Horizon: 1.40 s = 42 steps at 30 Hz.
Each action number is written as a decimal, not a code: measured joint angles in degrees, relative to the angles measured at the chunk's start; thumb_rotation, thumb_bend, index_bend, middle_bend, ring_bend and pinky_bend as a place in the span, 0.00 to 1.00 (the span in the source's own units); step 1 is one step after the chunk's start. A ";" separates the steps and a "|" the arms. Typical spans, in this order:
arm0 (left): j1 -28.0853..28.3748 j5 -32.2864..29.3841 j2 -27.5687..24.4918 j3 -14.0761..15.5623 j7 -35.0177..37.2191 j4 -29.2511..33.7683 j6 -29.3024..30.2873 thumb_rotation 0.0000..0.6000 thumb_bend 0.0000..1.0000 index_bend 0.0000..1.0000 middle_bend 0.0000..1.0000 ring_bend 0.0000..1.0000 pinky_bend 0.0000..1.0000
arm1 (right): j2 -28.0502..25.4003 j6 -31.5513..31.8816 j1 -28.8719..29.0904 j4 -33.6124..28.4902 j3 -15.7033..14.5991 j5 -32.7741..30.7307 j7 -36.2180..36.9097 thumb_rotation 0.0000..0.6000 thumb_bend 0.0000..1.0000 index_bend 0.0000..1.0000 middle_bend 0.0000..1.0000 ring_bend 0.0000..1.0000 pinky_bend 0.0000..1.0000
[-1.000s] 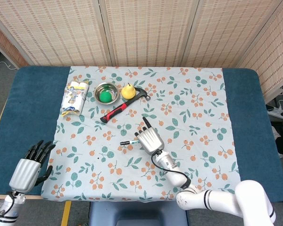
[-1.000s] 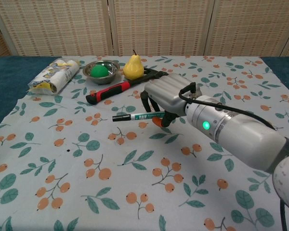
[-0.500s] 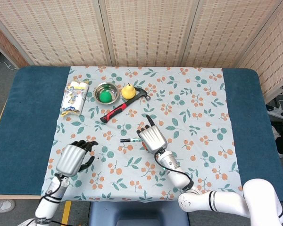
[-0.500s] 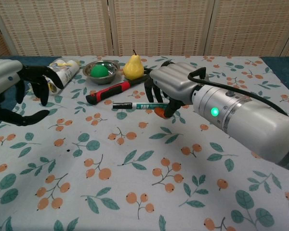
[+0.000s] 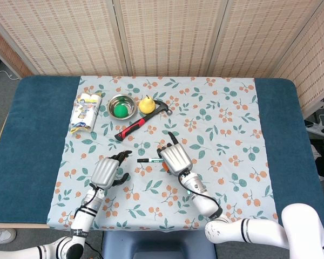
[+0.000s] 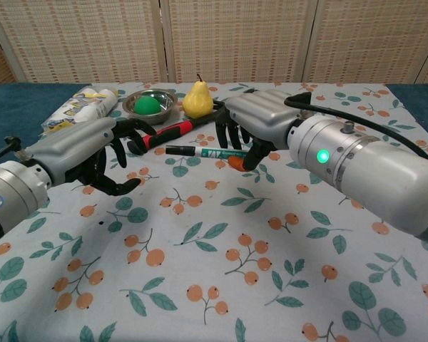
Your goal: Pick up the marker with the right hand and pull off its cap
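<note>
My right hand (image 5: 174,158) (image 6: 260,128) holds the marker (image 6: 203,152) (image 5: 149,160) level above the cloth, its fingers wrapped round the barrel. The marker is white with green print. Its black cap (image 6: 175,150) points left, toward my left hand. My left hand (image 5: 107,171) (image 6: 93,149) hovers just left of the cap with its dark fingers (image 6: 132,135) apart and curved. A small gap separates those fingers from the cap. Nothing is in the left hand.
At the back left of the floral cloth (image 5: 227,124) lie a red-handled hammer (image 5: 135,125), a yellow pear (image 5: 146,104), a steel bowl (image 5: 122,106) holding a green ball, and a wrapped packet (image 5: 85,111). Blue table surface (image 5: 27,140) borders both sides.
My left hand has swung in from the table's left edge toward the marker cap. My right hand has lifted the marker off the cloth and moved it slightly away from me.
</note>
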<state>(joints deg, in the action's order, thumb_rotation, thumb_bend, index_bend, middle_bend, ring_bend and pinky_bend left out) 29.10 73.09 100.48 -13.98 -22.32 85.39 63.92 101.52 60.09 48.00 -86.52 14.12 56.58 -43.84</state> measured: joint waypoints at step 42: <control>5.00 4.88 10.77 -0.32 10.89 -11.90 8.82 1.00 0.34 0.48 0.64 0.53 0.72 | 4.15 2.65 1.72 2.04 -0.33 -1.41 1.80 1.00 0.54 0.83 0.78 0.42 0.00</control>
<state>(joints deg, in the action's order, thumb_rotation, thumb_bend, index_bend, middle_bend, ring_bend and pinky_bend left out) 34.10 77.96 111.26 -14.30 -11.43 73.49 72.74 105.67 62.74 49.72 -84.47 13.80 55.16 -42.05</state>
